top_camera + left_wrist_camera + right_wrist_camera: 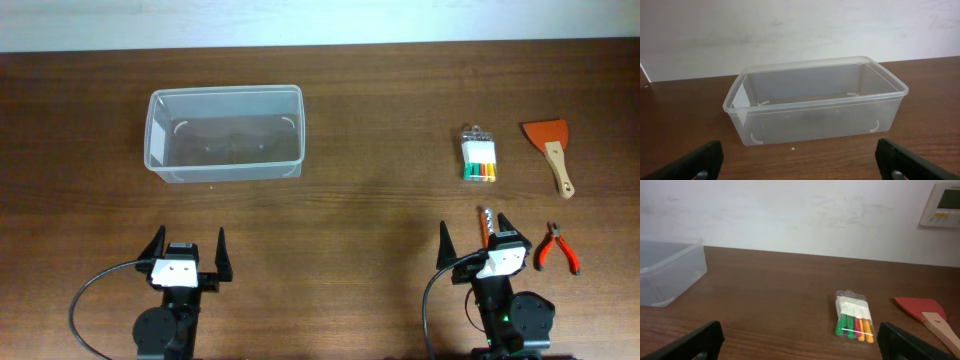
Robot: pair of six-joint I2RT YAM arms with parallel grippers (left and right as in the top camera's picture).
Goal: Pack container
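The clear plastic container (225, 133) sits empty at the back left of the table; it also fills the left wrist view (815, 100) and shows at the left edge of the right wrist view (667, 272). My left gripper (187, 250) is open and empty, well in front of the container. My right gripper (475, 238) is open and empty near the front right. A clear pack of coloured markers (479, 157) (854, 316), a scraper with a red blade and wooden handle (552, 150) (925, 312), red-handled pliers (557, 248) and a small screwdriver (485, 222) lie at the right.
The wooden table continues around both arm bases. A white wall stands behind the table, with a wall controller (942, 204) at upper right. A tiny white speck (793, 148) lies before the container.
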